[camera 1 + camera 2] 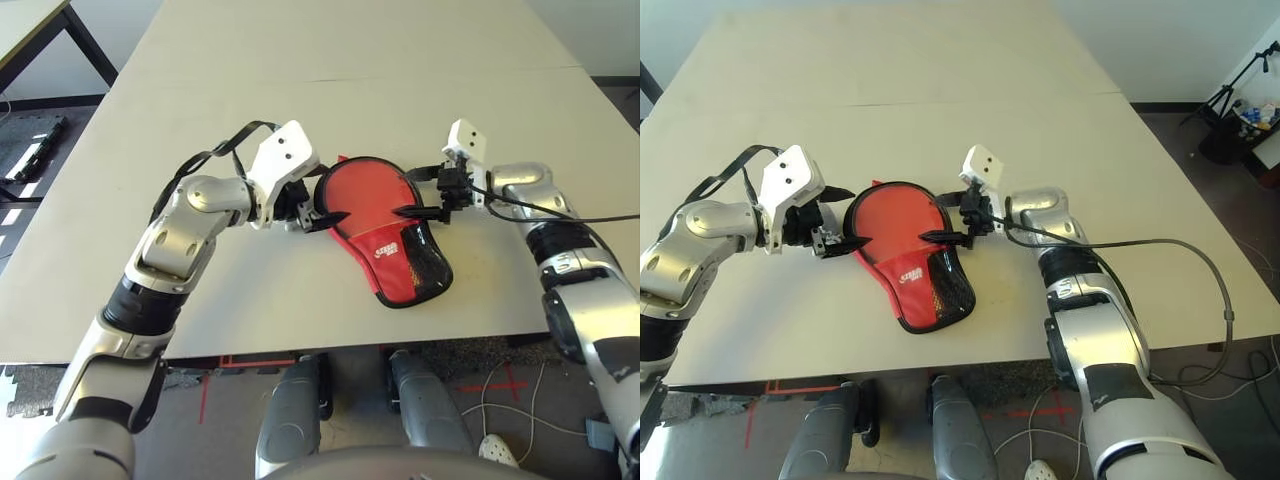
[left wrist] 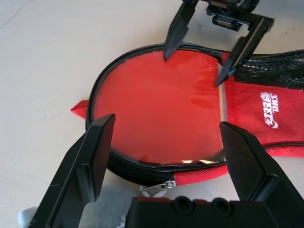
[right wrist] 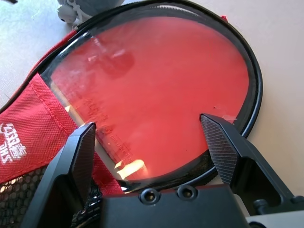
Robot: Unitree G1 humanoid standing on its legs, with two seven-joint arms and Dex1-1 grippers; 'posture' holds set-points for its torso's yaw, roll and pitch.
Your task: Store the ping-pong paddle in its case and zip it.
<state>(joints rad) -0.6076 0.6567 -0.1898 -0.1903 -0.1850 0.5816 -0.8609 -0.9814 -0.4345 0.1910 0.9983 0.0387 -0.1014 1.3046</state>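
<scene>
Case [image 1: 385, 238] on table [image 1: 300, 90], narrow end toward robot; both tools [image 1: 318, 212] [image 1: 420, 195] apart.

White logo on the red case [image 2: 266, 111] — lettering (sideways, stylised) not clearly legible.

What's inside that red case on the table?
The ping-pong paddle: its round red blade shows through the clear plastic window of the case, ringed by the black zipper edge. The handle is covered by the red fabric with the white logo, so it cannot be seen.
</scene>
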